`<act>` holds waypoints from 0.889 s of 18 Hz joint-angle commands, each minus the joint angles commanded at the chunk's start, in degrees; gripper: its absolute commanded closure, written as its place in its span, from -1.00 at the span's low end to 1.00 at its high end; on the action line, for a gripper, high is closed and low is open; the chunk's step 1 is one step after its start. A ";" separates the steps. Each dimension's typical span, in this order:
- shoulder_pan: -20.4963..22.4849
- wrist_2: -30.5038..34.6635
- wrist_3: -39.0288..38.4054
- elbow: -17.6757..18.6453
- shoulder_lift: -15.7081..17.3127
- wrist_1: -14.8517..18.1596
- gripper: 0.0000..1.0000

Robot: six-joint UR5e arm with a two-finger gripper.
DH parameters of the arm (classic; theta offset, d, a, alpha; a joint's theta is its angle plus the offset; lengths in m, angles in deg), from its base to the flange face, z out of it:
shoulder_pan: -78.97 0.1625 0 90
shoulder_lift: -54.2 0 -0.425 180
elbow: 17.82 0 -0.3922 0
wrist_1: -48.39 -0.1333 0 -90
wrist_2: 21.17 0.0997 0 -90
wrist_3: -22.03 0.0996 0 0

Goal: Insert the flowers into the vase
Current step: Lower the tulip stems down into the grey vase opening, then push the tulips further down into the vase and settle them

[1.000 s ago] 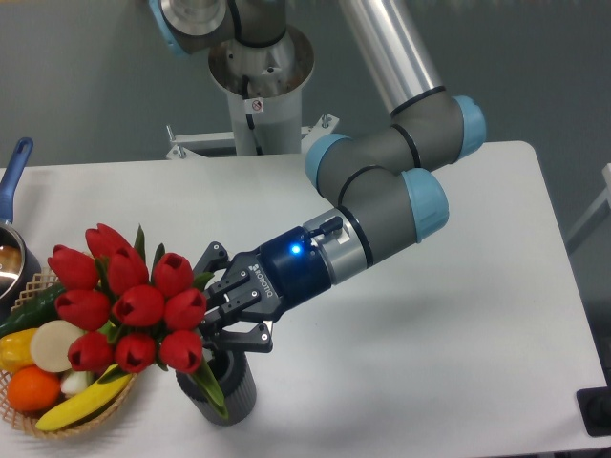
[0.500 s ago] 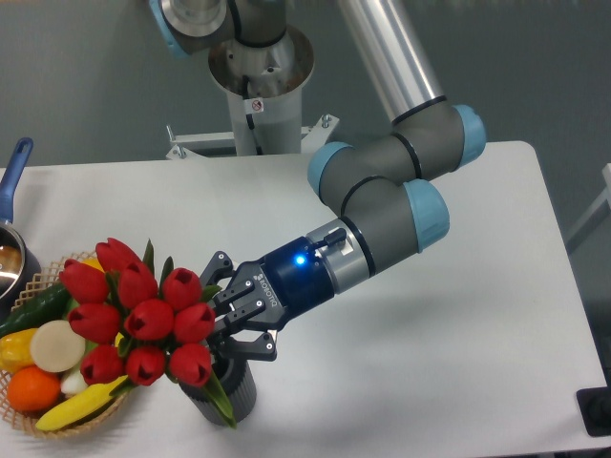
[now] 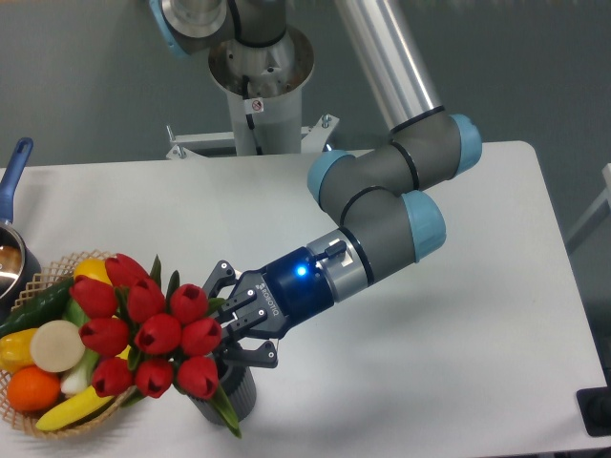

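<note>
The flowers [image 3: 153, 329], a tight bunch of red tulip buds with green leaves, are tilted to the left over the vase [image 3: 229, 396]. The vase is small, dark grey and ribbed, near the table's front edge; the bunch and gripper hide most of it. My gripper [image 3: 224, 329] is shut on the flowers' stems well above the vase rim. The stem ends are hidden behind the gripper and buds, so I cannot tell how deep they sit in the vase.
A wicker basket [image 3: 43, 286] with fruit and vegetables stands at the front left, right beside the bunch. A metal pot with a blue handle [image 3: 13, 167] sits at the left edge. The robot base [image 3: 260, 86] stands at the back.
The gripper with the flowers has moved down and a little to the right, bringing the bunch lower over the vase. The forearm has shifted slightly with it.
</note>
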 joint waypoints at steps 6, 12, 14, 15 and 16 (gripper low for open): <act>1.23 -0.17 2.90 3.43 -0.53 0.00 0.57; 1.58 -0.18 3.17 5.89 -1.06 0.00 0.56; 1.76 -0.18 3.78 6.51 -1.06 0.00 0.56; 1.76 -0.18 4.39 6.86 -1.32 0.00 0.56; 1.76 -0.18 5.18 7.12 -1.49 0.00 0.56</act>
